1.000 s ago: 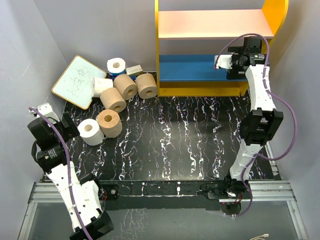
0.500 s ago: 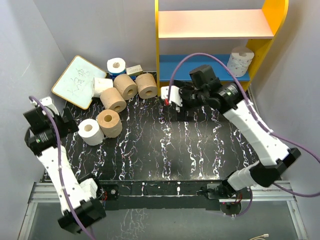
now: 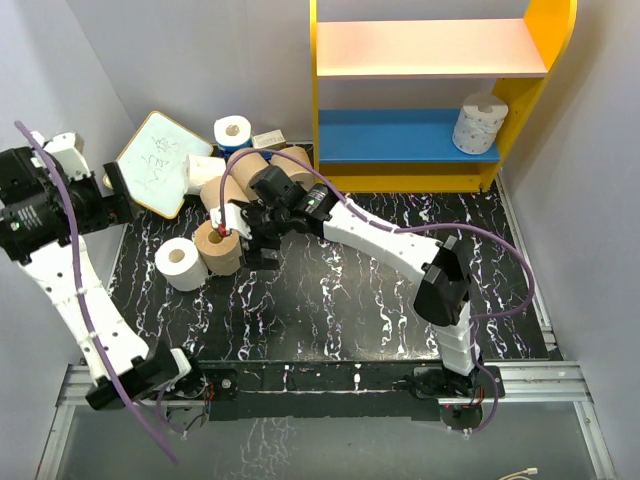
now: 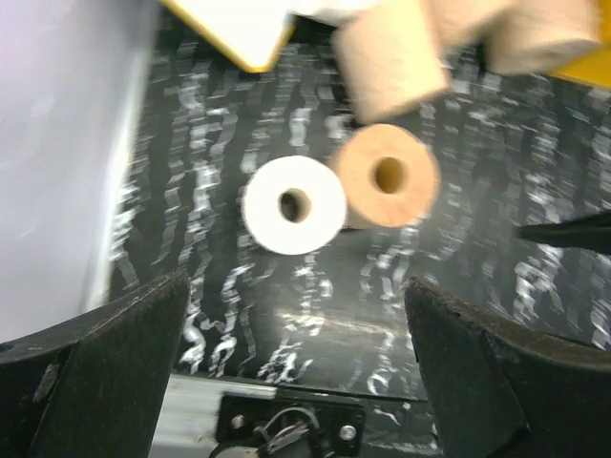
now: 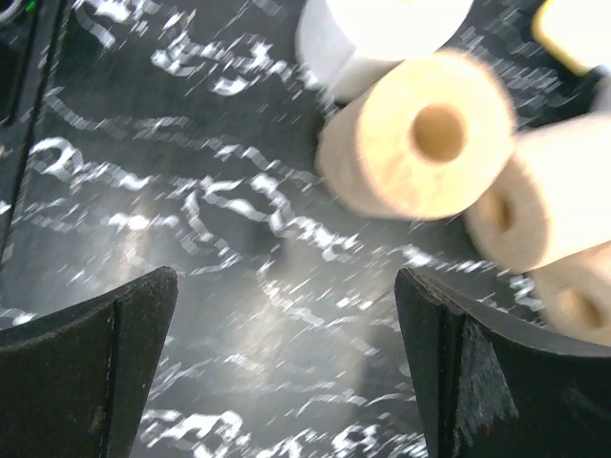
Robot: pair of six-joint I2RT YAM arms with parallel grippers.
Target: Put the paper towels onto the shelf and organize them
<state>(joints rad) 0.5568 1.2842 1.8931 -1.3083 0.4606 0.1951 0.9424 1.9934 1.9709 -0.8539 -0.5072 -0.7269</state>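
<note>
One white patterned paper towel (image 3: 475, 122) stands on the blue lower board of the yellow shelf (image 3: 430, 180). Several more rolls are clustered at the table's left. They include an upright tan roll (image 3: 218, 245), an upright white roll (image 3: 181, 262), a lying tan roll (image 3: 294, 170) and a white roll (image 3: 232, 131) at the back. My right gripper (image 3: 245, 235) is open and empty, just right of the upright tan roll (image 5: 420, 134). My left gripper (image 3: 112, 197) is open and empty, high at the far left, looking down on the white roll (image 4: 294, 204) and tan roll (image 4: 387, 176).
A wood-framed white writing board (image 3: 150, 160) leans at the back left beside the rolls. A small cream box (image 3: 268, 142) sits behind them. Grey walls close in on the left and right. My right arm stretches across the table's middle.
My right arm left the white roll on the blue board and swung left across the table to the roll cluster. My left arm rose and moved back left.
</note>
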